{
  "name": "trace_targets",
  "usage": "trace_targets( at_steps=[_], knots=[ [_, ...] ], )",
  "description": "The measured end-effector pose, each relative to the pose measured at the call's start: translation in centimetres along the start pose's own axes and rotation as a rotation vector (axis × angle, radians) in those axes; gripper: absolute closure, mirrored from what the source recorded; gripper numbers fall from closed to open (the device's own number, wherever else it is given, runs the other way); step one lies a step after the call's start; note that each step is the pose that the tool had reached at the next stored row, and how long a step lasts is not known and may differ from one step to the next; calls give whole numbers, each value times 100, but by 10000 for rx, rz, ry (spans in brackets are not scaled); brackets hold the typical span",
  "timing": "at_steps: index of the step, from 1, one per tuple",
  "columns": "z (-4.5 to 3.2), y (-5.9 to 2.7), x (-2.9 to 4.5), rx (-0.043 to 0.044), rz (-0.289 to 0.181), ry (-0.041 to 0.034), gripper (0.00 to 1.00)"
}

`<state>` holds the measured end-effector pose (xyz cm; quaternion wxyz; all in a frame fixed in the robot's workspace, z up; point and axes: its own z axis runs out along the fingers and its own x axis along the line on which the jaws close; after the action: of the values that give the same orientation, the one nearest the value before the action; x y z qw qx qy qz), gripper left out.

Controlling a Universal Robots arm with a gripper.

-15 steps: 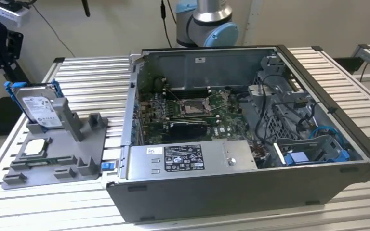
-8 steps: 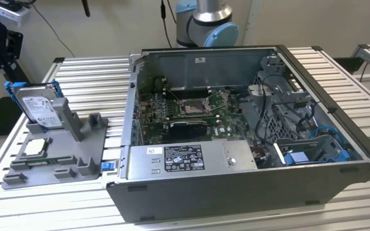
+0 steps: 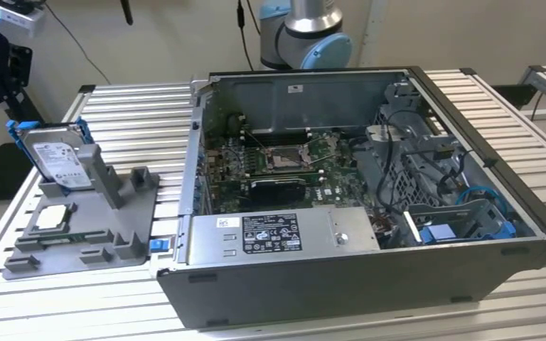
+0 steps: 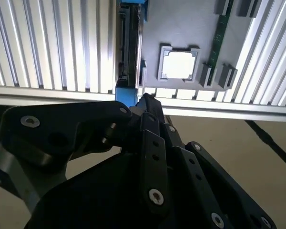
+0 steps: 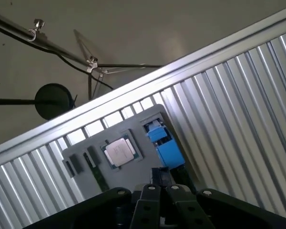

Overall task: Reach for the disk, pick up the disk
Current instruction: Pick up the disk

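Observation:
The disk (image 3: pixel 57 158) is a silver hard drive with a white label in a blue bracket. It stands upright in a grey holder (image 3: pixel 111 213) at the exterior view's left. My black gripper (image 3: pixel 8 99) hangs above and to the exterior view's left of the disk, apart from it. Its fingers are shut with nothing between them. In the second wrist view the disk (image 4: pixel 128 43) shows edge-on beyond the gripper (image 4: pixel 145 100). The first wrist view shows the disk's blue bracket (image 5: pixel 167 145) just past the gripper (image 5: pixel 163 174).
A square silver processor chip (image 3: pixel 53 217) and a green memory stick (image 4: pixel 219 38) lie on the holder near the disk. An open computer case (image 3: pixel 368 270) takes up the middle and right of the slatted metal table (image 3: pixel 131 106). The table edge (image 4: pixel 62 93) lies under the gripper.

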<state>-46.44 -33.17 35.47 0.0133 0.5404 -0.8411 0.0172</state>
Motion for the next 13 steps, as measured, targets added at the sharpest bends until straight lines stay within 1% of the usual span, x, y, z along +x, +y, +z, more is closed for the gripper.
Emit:
trace_targets(
  at_steps=[13],
  knots=[
    [0,0,0,55,-1330,-19,100]
  ],
)
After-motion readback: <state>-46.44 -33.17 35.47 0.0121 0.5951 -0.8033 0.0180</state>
